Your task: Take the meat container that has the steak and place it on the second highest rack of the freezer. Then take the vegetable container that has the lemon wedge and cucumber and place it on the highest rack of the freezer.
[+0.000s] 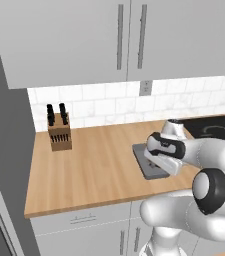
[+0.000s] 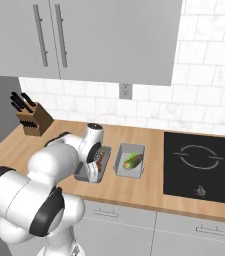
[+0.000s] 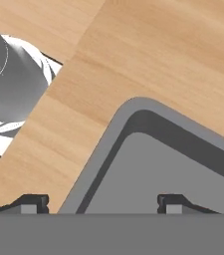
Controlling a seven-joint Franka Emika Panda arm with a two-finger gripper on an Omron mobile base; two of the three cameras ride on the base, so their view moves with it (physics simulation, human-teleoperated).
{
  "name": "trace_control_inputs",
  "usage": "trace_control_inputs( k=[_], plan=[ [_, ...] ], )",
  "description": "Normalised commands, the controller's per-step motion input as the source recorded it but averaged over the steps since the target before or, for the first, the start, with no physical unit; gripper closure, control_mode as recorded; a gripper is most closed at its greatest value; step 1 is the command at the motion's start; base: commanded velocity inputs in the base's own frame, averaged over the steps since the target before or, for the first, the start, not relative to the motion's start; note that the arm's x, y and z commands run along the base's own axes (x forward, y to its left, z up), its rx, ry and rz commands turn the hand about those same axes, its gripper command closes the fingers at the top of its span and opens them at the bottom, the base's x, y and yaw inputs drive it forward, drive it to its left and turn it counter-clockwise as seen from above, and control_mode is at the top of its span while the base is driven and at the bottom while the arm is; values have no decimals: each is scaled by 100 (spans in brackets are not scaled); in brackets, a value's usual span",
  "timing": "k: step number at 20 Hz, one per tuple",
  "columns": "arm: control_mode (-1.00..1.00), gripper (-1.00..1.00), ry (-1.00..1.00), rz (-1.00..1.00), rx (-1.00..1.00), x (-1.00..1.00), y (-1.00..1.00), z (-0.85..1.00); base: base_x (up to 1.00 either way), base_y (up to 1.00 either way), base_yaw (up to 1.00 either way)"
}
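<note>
knife block (image 1: 59, 131) stands at the left of the wooden worktop (image 1: 94, 165). gripper (image 3: 102, 203) is low over the meat container (image 1: 148, 163), jaws spread, one fingertip outside its rim and one inside, nothing held. steak (image 2: 100, 161) lies in that grey tray. just right, the vegetable container (image 2: 130, 160) holds lemon wedge and cucumber (image 2: 133, 161). black cooktop (image 2: 204, 165) at far right.

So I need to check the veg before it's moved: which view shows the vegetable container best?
The right base view: the vegetable container lies open on the counter with its green and yellow contents plain, beside the meat container. I cannot make it out in the left base view or the hand view.
</note>
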Motion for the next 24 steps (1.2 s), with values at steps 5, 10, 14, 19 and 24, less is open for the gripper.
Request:
trace_control_inputs(
  k=[5, 10, 14, 19, 24],
  plan=[
    [-100, -100, -5, 0, 0, -3, 0, -23, 0, 0, 0],
    [-100, -100, -3, 0, 0, 0, 0, -26, 0, 0, 0],
    [-100, -100, -3, 0, 0, 0, 0, -18, 0, 0, 0],
    [-100, 100, -1, -1, 0, 0, 0, -11, 0, 0, 0],
    [-100, 100, 0, 0, 0, 0, 0, 0, 0, 0, 0]
  ],
)
